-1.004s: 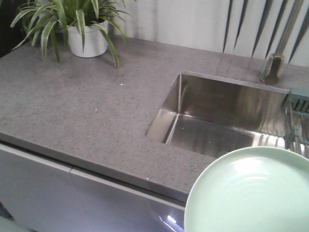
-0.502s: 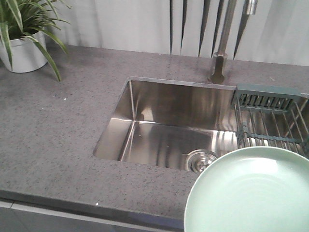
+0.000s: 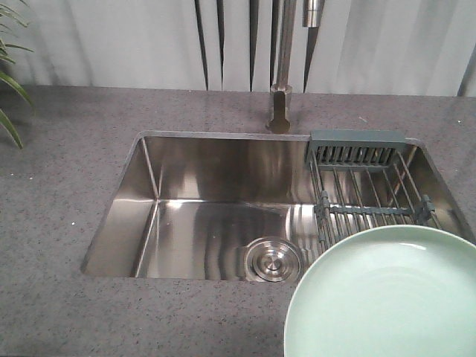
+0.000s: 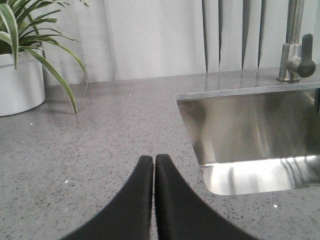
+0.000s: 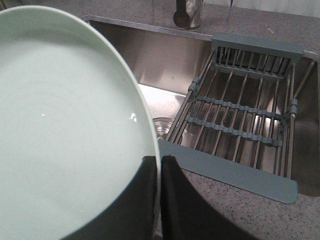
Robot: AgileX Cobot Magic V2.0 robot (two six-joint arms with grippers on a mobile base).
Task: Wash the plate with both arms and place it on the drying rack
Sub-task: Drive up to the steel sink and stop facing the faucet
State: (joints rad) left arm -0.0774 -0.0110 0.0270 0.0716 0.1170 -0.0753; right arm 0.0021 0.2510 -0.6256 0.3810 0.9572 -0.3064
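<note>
My right pincer [image 5: 160, 162] pinches the rim of the plate [image 5: 70, 125], which fans out up and to the left of the fingertips. I judge the step in hand as bringing it over the sink [image 3: 137, 208], under the faucet [image 3: 280, 104]. I want a firm pinch and a slow, level swing so the rim cannot slip. The drying rack [image 5: 240, 115] sits ahead and right of that pincer, lower down. My left pincer [image 4: 153, 162] is pressed together on nothing, with the sink ahead to its right.
</note>
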